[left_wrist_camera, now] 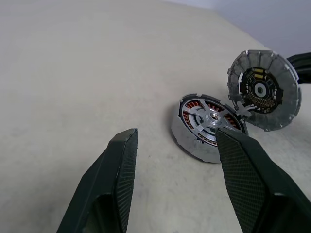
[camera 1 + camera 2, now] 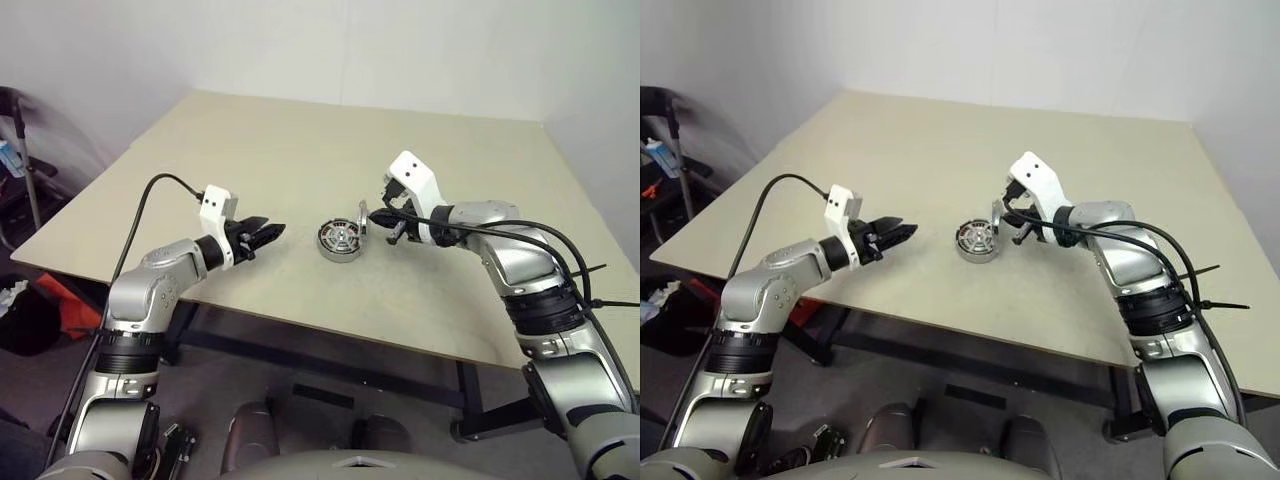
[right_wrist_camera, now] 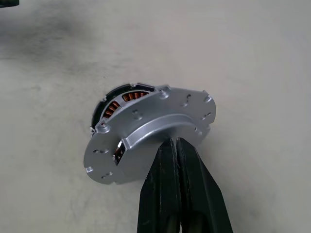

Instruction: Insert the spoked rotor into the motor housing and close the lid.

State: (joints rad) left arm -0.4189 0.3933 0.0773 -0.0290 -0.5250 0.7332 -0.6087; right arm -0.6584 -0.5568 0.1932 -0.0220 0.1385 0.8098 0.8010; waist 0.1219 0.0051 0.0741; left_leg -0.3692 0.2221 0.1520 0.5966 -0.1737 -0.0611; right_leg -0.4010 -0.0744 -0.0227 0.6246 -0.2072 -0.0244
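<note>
We start on the left: our left end effector [image 2: 262, 235] hovers just above the tabletop [image 2: 300, 150] near its front edge, two black fingers [image 1: 114, 179] spread apart with nothing between them, pointing across toward the middle.

Moving right, there is one housing [image 2: 338, 241] sitting flat on the tabletop, a little beyond the left fingertips and clear of them. From the left wrist view we see its silver rim and the copper-brown windings around the inside, and one rotor [image 1: 206, 119] already lying in it, shiny hub and spokes facing up. So that is one housing and one rotor, nested together.

Right at the housing's far-right edge stands one lid [image 1: 264, 90], tipped up on edge and leaning over the housing. Its ribbed face with the yellow-and-black centre looks toward the left end effector; its plain silver back [image 3: 150, 131] faces our right wrist camera. Its lower edge looks to be touching or just beside the housing rim; we cannot tell which.

Further right, our right end effector [image 2: 381, 216] comes in from above and behind the lid, angled downward. Its two fingers [image 3: 167, 189] are pressed together, tips up against the silver back of the lid, with nothing pinched between them.

One of each part, two end effectors.
</note>
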